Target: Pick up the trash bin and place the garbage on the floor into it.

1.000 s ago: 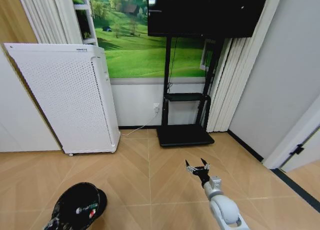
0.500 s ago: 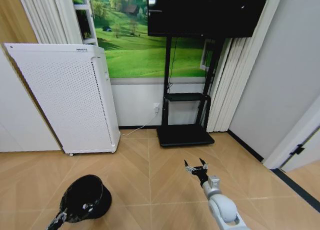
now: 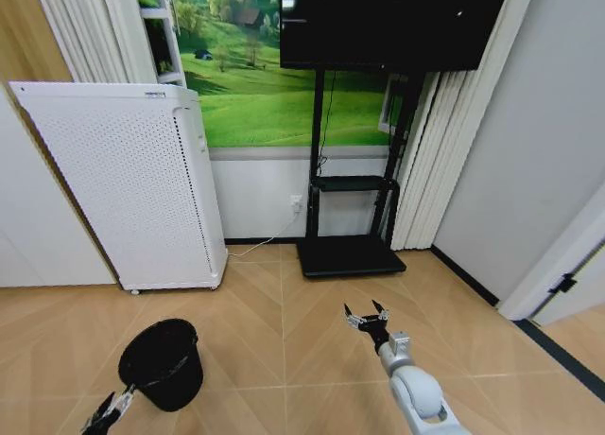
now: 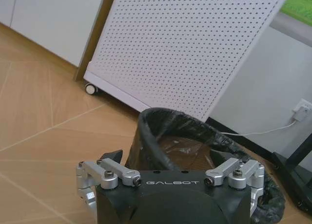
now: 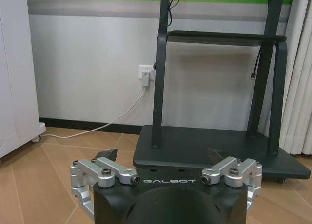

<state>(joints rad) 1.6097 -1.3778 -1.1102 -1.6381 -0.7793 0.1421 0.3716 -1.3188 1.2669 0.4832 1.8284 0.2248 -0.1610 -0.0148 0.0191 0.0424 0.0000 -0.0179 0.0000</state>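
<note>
Black wire-mesh trash bin (image 3: 161, 362) standing upright on the herringbone floor (image 3: 274, 350), near left of the scene, lined with a black bag folded over its rim. Just behind it, to the far left, a tall white perforated appliance (image 3: 123, 184) on small castors against the wall. Left tool (image 3: 107, 413) low at the near left edge, just beside the bin's near side, fingers spread apart and gripping nothing; from the left wrist camera, the bin (image 4: 195, 160) seen straight ahead between the two open fingertips of the left tool (image 4: 175, 160), mesh bottom visible through the mouth, contact with the rim impossible to judge. Right tool (image 3: 367, 316) held out over bare floor at centre right, well apart from the bin, fingers likewise spread and empty; in the right wrist camera, right tool (image 5: 163, 156) pointing toward a black TV stand (image 5: 214, 112) and a white wall socket (image 5: 146, 71) with a plugged-in cable trailing left. Dark screen (image 3: 392, 24) mounted above the stand, green meadow mural (image 3: 255, 85) behind it.
</note>
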